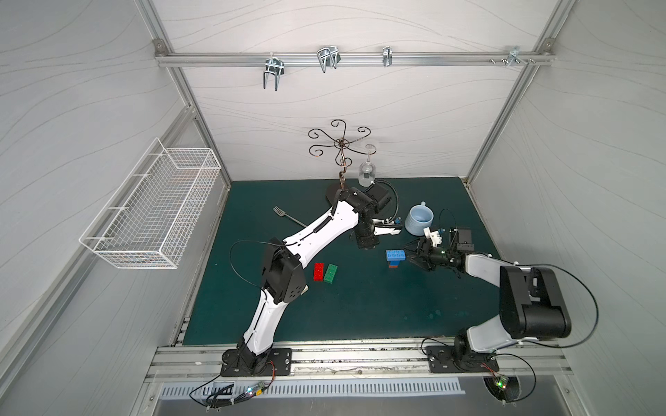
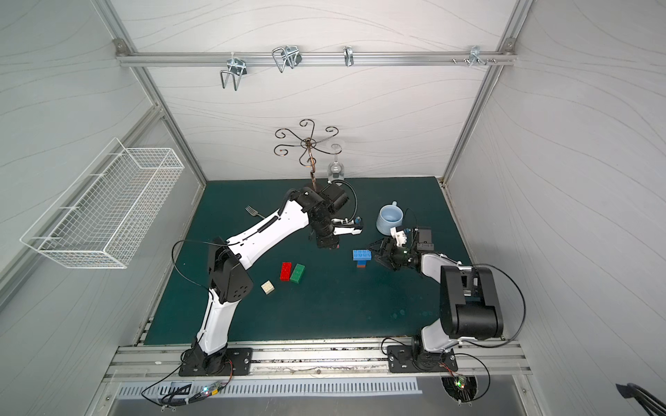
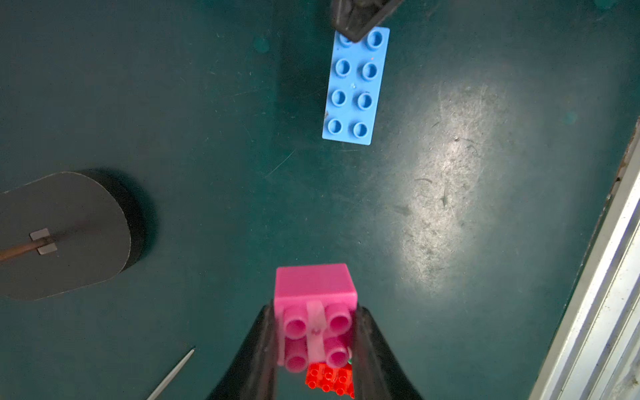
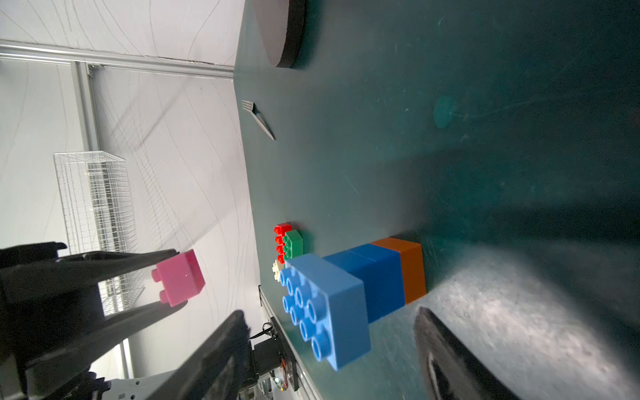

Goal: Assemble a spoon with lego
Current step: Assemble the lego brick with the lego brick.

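Nearest the robot's bases, a white square brick (image 2: 267, 287) lies beside the left arm's elbow. The red long brick (image 1: 318, 271) and green long brick (image 1: 330, 273) lie side by side on the green mat (image 1: 360, 306). All three are loose, so a sweep of that arm could scatter them.

Further in, the partial spoon (image 1: 395, 256) stands on end: orange brick (image 4: 412, 270) on the mat, two blue bricks (image 4: 377, 277) above it, the light blue long brick (image 4: 325, 308) across the top. That is a narrow foot under a wide head. The right gripper (image 1: 408, 255) has its jaws apart either side of the stem, gripping nothing, so an off-centre press would likely tip the stack unless it is braced first. In the left wrist view one right finger overlaps the long brick's end, where it could foul an incoming piece.

Just beyond, the left gripper (image 3: 315, 311) is clamped on the pink square brick (image 3: 313, 282) above the mat, studs up. Only the fingertips hold it, so it may twist when pushed.

At the back, the light blue mug (image 1: 419, 218) sits near enough to the right wrist to be knocked
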